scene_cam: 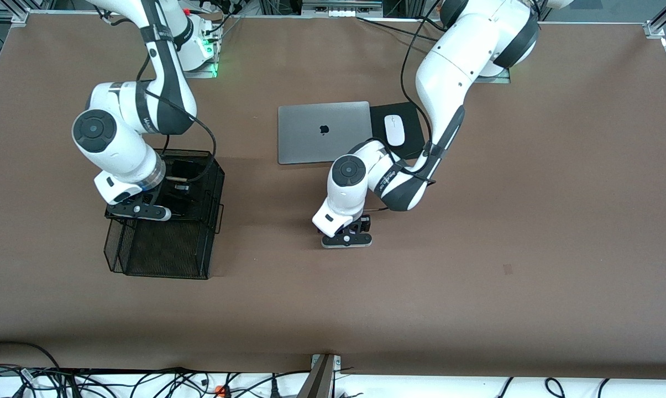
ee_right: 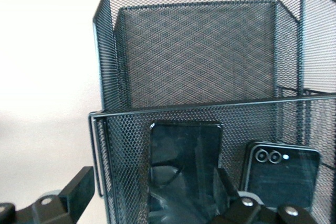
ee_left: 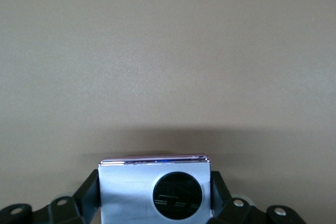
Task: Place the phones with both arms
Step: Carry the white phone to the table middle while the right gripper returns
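Left gripper [ee_left: 157, 203]: closed on lavender flip phone [ee_left: 155, 184], lower part cut off.
Right gripper [ee_right: 152, 203]: wide open, empty, over mesh organizer [ee_right: 199, 45]; slab phone [ee_right: 184, 166] partly hidden.

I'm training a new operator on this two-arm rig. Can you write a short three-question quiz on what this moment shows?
1. True or false: the left gripper is shut on the lavender-white flip phone.
2. What is the right gripper over? A) grey laptop B) black mesh organizer C) white mouse
3. Fill in: the long black slab phone and the small black flip phone stand in the organizer's ____ compartment.

Key: 1 true; 2 B; 3 same.
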